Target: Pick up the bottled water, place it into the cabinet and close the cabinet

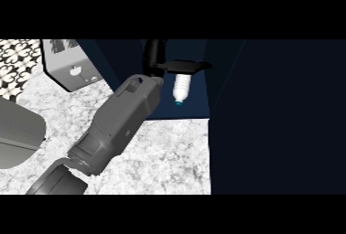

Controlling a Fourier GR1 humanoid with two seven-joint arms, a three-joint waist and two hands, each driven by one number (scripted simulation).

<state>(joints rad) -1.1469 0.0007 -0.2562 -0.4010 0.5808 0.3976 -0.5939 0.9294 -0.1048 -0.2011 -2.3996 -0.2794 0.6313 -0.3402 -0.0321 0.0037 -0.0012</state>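
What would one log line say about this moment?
phase: placing | left hand: holds clear plastic water bottle, blue cap down, inside dark blue cabinet | cabinet door: open | right hand: unseen

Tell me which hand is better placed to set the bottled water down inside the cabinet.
Left. The left hand holds the bottled water, fingers curled round its upper end, inside the open cabinet, next to its door. No right hand shows in the view.

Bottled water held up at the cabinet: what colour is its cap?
Teal-blue cap on the clear plastic bottled water, pointing downward; the head view shows it.
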